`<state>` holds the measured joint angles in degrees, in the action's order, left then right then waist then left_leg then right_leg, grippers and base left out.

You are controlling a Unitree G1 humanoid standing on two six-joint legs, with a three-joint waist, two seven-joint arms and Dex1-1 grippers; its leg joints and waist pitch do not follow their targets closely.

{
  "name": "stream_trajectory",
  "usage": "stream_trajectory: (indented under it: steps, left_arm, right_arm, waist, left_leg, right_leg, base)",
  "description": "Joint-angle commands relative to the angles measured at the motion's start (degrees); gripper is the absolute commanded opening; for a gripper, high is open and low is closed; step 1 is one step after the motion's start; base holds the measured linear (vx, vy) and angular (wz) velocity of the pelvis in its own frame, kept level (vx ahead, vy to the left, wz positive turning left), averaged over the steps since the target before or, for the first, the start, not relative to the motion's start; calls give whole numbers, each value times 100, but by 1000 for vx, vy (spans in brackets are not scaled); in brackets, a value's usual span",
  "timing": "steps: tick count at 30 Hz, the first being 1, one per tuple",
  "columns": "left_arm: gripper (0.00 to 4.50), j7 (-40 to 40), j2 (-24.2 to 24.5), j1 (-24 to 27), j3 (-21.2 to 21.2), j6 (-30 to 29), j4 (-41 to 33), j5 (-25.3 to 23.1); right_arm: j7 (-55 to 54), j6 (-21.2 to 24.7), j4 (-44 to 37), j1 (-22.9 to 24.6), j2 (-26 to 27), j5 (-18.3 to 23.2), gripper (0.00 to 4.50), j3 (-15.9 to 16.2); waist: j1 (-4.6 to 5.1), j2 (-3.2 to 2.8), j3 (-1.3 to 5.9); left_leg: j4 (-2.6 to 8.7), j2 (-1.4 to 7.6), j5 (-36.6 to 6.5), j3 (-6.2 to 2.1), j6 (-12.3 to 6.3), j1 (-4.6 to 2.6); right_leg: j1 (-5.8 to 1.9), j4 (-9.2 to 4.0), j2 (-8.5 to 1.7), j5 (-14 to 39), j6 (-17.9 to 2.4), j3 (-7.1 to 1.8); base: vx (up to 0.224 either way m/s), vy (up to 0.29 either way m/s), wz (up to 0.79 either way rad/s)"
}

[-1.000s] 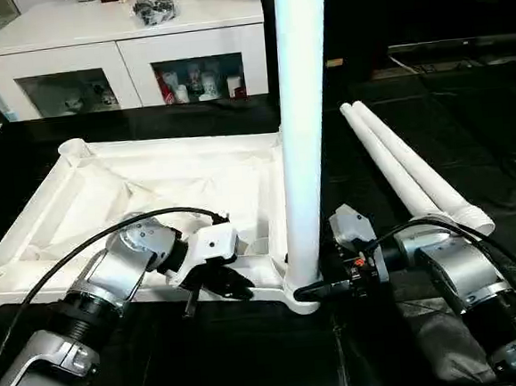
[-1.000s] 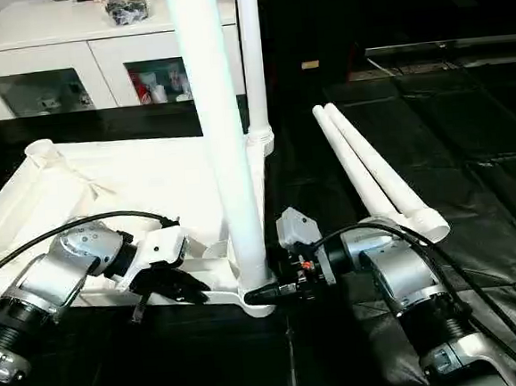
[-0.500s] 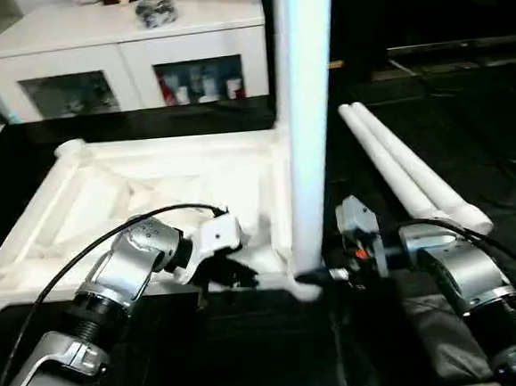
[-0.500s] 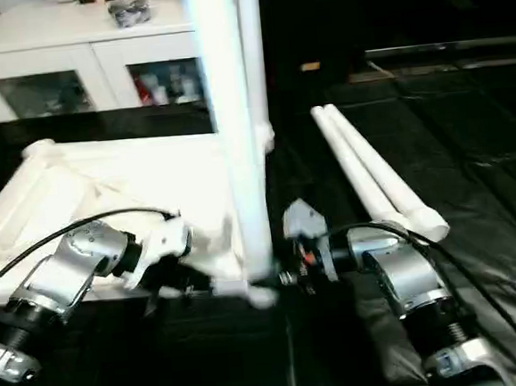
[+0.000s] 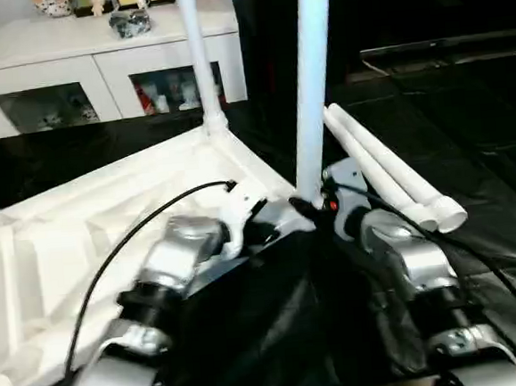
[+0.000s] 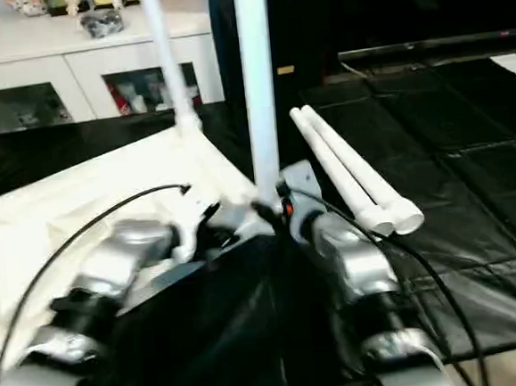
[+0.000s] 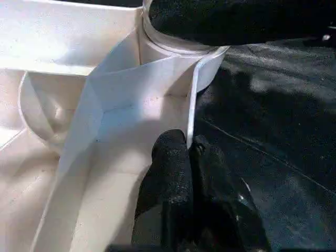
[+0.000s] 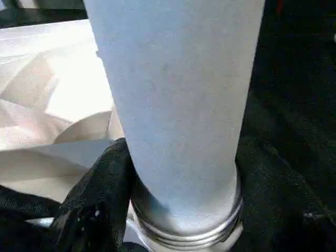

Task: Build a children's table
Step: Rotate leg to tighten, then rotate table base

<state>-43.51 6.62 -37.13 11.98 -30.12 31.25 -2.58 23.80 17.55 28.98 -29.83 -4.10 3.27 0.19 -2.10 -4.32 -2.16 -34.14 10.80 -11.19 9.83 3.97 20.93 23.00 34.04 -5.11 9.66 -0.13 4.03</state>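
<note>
Left wrist view: left gripper [image 7: 190, 152] seemingly pinching tabletop rim [image 7: 195, 100].

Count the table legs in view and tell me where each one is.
4. Two stand upright in the tabletop's corner sockets: the near leg by the right gripper, the far leg behind. Two loose legs lie side by side on the black mat.

Upright leg [image 5: 310, 82] tops cut off; tabletop [image 5: 57, 253] edge blurred.

There was one large white plastic table top [image 5: 57, 253] lying with its ribbed underside up. Two long white tube legs [image 5: 311, 90] stood upright in its corner sockets, and two more loose white tube legs [image 5: 391, 178] lay side by side on the black floor mat [image 5: 466, 114]. One white cabinet with glass doors [image 5: 96, 71] stood behind.
</note>
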Motion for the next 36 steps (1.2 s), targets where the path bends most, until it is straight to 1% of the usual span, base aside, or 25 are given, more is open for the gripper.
stream_trajectory:
  steps: [1,4,5,6,9,10,12,13,14,15,16,18,19,20,21,22,24,26,27,28,29,31,33,34,36]
  left_arm:
    - [0,373,-330,-380,0,299,-160,54]
    - [0,299,-259,-353,46,378,-164,25]
    - [0,260,-218,-338,76,463,-157,-5]
    - [0,260,-214,-338,79,472,-155,-7]
    - [0,210,-145,-326,125,664,-101,-47]
    - [0,183,-127,-323,127,714,-87,-51]
    - [0,145,-104,-330,134,788,-56,-57]
    - [0,120,-90,-331,146,866,-32,-67]
    - [0,114,-87,-331,148,889,-25,-70]
    - [0,110,-85,-330,149,903,-22,-72]
    - [0,92,-83,-336,155,963,4,-78]
    - [0,115,-97,-327,149,1069,25,-80]
    - [0,133,-111,-331,129,1106,48,-70]
    - [0,36,-117,-302,109,1138,-8,-3]
    - [0,36,-117,-302,109,1138,-8,-3]
    - [43,-41,-122,-274,94,1169,-51,49]
    - [54,-128,-133,-161,-80,1105,-271,295]
    - [67,-163,-106,-109,-122,1118,-359,359]
    - [82,-135,-80,-67,-157,1169,-419,372]
    - [95,-109,-50,-30,-237,1181,-470,425]
    - [95,-108,5,9,-344,1130,-535,503]
    - [95,-97,273,74,-688,918,-633,662]
    - [95,-47,404,80,-796,908,-635,677]
    - [95,71,690,87,-992,885,-645,672]
    - [95,215,965,83,-1177,835,-653,638]
  right_arm:
    - [521,264,173,135,713,173,256,707]
    - [525,206,169,155,692,184,256,654]
    - [511,101,167,178,681,231,312,579]
    - [505,79,168,180,681,233,326,570]
    - [243,-268,139,220,501,-6,336,535]
    - [250,-220,44,255,456,45,362,449]
    - [327,-109,-131,318,403,184,376,307]
    - [451,-118,-362,440,269,190,385,330]
    - [493,-119,-434,478,229,191,395,336]
    - [528,-119,-488,508,201,193,408,340]
    - [547,-128,-601,565,140,193,417,323]
    - [684,-188,-867,716,21,251,429,281]
    - [716,-226,-1023,808,-43,287,440,227]
    - [754,-308,-1271,971,-148,321,440,166]
    - [754,-308,-1271,971,-148,321,440,166]
    - [764,-365,-1457,1098,-224,345,450,123]
    - [892,-195,-2105,1517,-429,528,450,32]
    - [1023,-127,-2322,1666,-527,582,450,70]
    - [1156,-115,-2443,1763,-599,607,450,135]
    - [1272,-90,-2556,1852,-668,602,450,209]
    - [1354,-87,-2645,1936,-728,577,450,283]
    - [1464,14,-2787,2063,-775,578,450,394]
    - [1473,41,-2829,2084,-780,590,450,440]
    - [1506,112,-2887,2100,-798,589,450,555]
    - [1550,191,-2897,2085,-821,557,450,673]
  waist:
    - [-25,77,324]
    - [-22,77,311]
    - [-21,80,307]
    - [-22,79,308]
    - [-20,69,307]
    - [-18,69,314]
    - [-20,67,304]
    - [-20,45,306]
    - [-22,56,302]
    - [-39,62,319]
    - [-37,63,327]
    - [-44,83,326]
    - [-45,75,333]
    - [-38,149,330]
    - [-79,107,342]
    - [-71,115,350]
    - [-104,134,369]
    - [-148,124,398]
    - [-154,136,394]
    - [-151,138,370]
    - [-146,146,341]
    - [-133,162,322]
    - [-93,148,307]
    - [-79,146,305]
    - [-68,129,302]
  left_leg:
    - [438,134,-1209,-61,-294,9]
    - [446,134,-1302,-57,-304,4]
    - [450,137,-1353,-59,-297,1]
    - [449,136,-1366,-57,-293,0]
    - [459,143,-1390,-67,-265,9]
    - [457,142,-1371,-65,-258,5]
    - [463,145,-1383,-61,-277,5]
    - [466,147,-1396,-65,-272,9]
    - [469,147,-1401,-64,-279,10]
    - [453,150,-1345,-56,-297,-7]
    - [450,149,-1273,-55,-312,4]
    - [436,143,-1205,-47,-364,20]
    - [437,147,-1138,-55,-386,37]
    - [437,148,-1094,-49,-406,48]
    - [418,161,-1015,-47,-443,20]
    - [416,160,-881,-54,-484,52]
    - [381,161,-666,-44,-569,51]
    - [358,184,-413,-49,-701,61]
    - [340,176,-352,-37,-794,71]
    - [341,166,-416,-29,-848,92]
    - [362,163,-624,-21,-823,101]
    - [383,160,-798,-25,-708,103]
    - [402,145,-981,-34,-579,92]
    - [409,151,-1063,-38,-501,68]
    - [422,162,-1098,-44,-426,55]
  right_leg:
    - [-281,-475,-282,1830,-1075,-185]
    - [-279,-485,-291,1898,-1091,-190]
    - [-274,-497,-295,1981,-1066,-191]
    - [-272,-502,-298,2009,-1056,-192]
    - [-268,-506,-305,2026,-1021,-190]
    - [-268,-501,-300,1976,-1026,-195]
    - [-267,-494,-292,1906,-1053,-198]
    - [-274,-488,-294,1893,-1043,-200]
    - [-275,-502,-289,1883,-1022,-198]
    - [-267,-493,-291,1738,-1045,-211]
    - [-278,-468,-291,1567,-1112,-210]
    - [-289,-469,-288,1489,-1111,-207]
    - [-304,-450,-295,1416,-1127,-206]
    - [-308,-454,-288,1392,-1116,-205]
    - [-291,-438,-296,1295,-1133,-215]
    - [-315,-411,-296,1107,-1190,-211]
    - [-319,-369,-295,761,-1251,-218]
    - [-316,-311,-299,372,-1394,-214]
    - [-296,-300,-287,213,-1463,-208]
    - [-301,-319,-286,284,-1461,-202]
    - [-297,-363,-294,650,-1392,-196]
    - [-299,-400,-299,1149,-1246,-193]
    - [-279,-440,-281,1565,-1102,-188]
    - [-254,-459,-276,1748,-1027,-191]
    - [-237,-456,-262,1820,-979,-195]
  base:
    - [0,0,0]
    - [0,0,0]
    - [0,0,0]
    - [0,0,0]
    - [0,0,0]
    - [0,0,0]
    - [0,0,0]
    - [0,0,0]
    - [0,0,0]
    - [0,0,0]
    - [0,0,0]
    - [0,0,0]
    - [0,0,0]
    - [0,0,0]
    - [0,0,0]
    - [0,0,0]
    - [0,0,0]
    - [0,0,0]
    - [0,0,0]
    - [0,0,0]
    - [0,0,0]
    - [0,0,0]
    - [0,0,0]
    - [0,0,0]
    - [0,0,0]
